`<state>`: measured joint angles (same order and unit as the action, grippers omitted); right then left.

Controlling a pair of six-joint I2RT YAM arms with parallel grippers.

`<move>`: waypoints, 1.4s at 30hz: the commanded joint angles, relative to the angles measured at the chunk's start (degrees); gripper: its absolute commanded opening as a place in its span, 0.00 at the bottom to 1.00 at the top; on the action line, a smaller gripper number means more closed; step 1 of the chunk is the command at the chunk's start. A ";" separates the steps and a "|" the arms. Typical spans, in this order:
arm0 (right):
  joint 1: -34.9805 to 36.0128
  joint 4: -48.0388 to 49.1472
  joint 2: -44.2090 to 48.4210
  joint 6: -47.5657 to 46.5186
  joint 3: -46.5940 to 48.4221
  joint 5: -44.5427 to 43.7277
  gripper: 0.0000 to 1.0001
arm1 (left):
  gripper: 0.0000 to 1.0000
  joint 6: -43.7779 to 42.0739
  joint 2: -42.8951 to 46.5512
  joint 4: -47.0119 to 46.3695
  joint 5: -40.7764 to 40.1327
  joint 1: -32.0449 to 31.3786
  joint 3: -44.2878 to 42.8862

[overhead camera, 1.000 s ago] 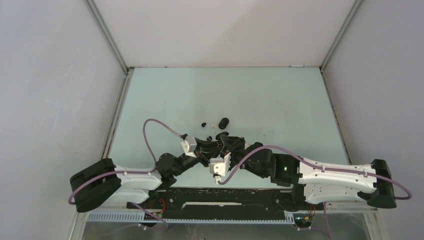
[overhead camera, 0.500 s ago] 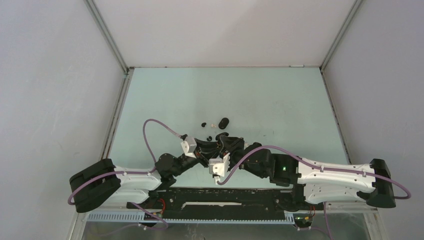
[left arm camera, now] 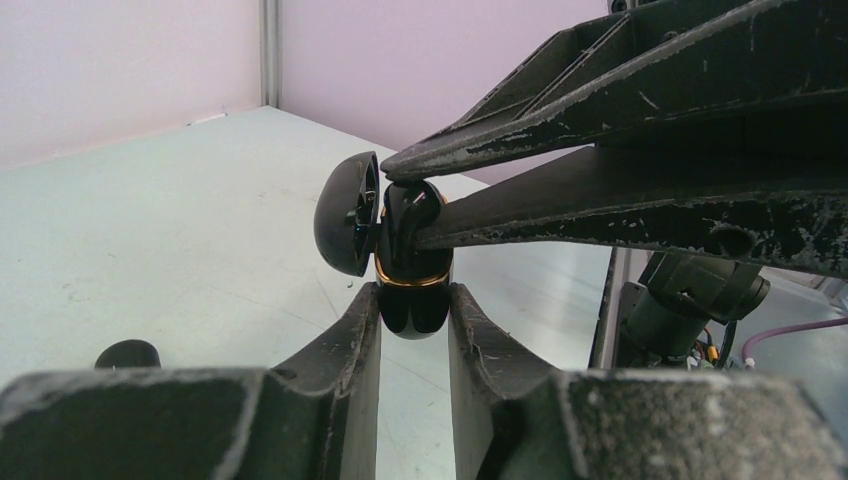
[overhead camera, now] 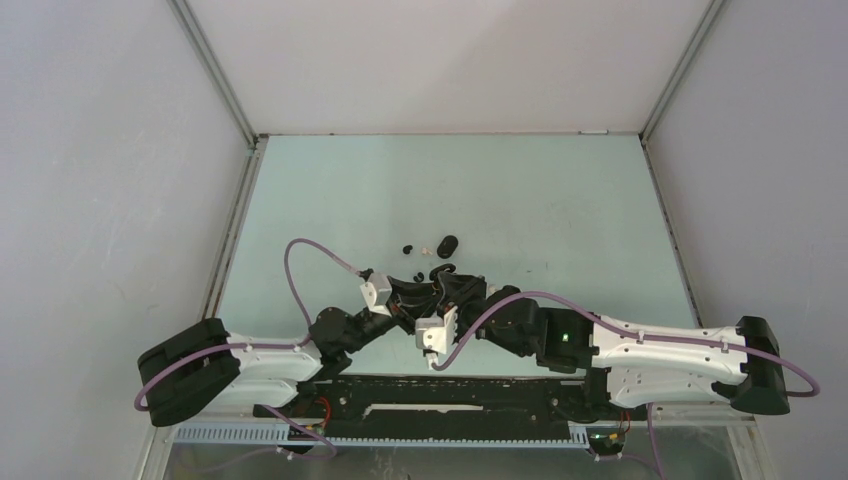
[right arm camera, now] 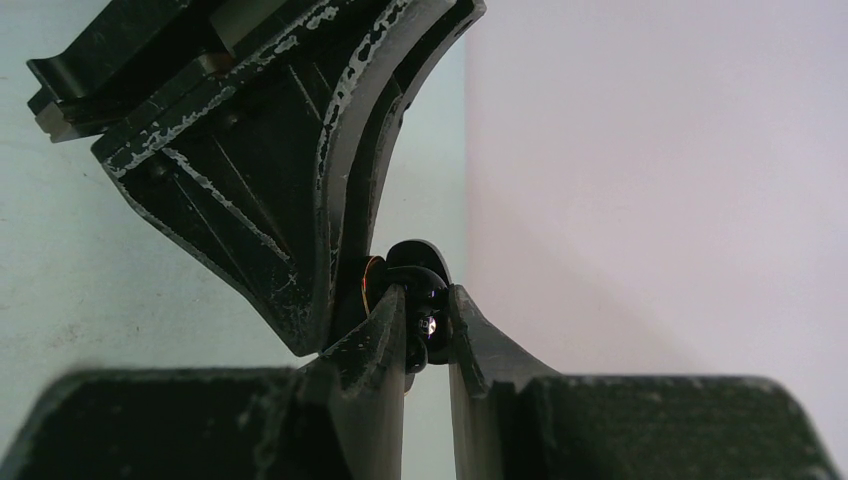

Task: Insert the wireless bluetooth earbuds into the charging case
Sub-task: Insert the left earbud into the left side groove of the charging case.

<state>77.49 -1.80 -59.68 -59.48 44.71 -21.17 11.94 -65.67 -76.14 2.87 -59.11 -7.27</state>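
Clenching centre-frame, my left fingers [left arm camera: 352,350] hold the glossy black gold-rimmed charging case [left arm camera: 412,300] upright, lid open; right fingers [left arm camera: 600,205] pinch a small black earbud [left arm camera: 403,215] at its mouth. I'd press straight down.

- Our left arm [overhead camera: 270,357] and right arm [overhead camera: 650,350] lie low along the near edge of the table [overhead camera: 560,200], wrists meeting midway between its side edges.
- Our left gripper [left arm camera: 413,292] points roughly sideways, clamped on the charging case [left arm camera: 412,312].
- Our right gripper [right arm camera: 428,300] comes in from the side, pinching a black earbud [right arm camera: 430,322].
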 commanded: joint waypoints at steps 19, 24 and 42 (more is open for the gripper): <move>-4.12 -17.22 -0.83 9.69 8.07 8.72 0.64 | 0.00 -1.68 -0.12 -3.78 1.84 -0.24 -0.25; -4.85 -19.12 -1.45 10.79 9.44 10.72 0.68 | 0.00 -1.84 -0.58 -3.77 3.45 -0.30 -0.60; -11.63 -47.52 -7.55 17.31 28.75 27.76 1.00 | 0.00 -2.14 -1.62 -3.62 4.68 -0.30 -0.89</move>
<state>68.69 -39.09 -66.08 -46.24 67.22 -0.32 11.49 -67.18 -75.90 7.66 -59.51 -7.22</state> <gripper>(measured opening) 0.991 0.276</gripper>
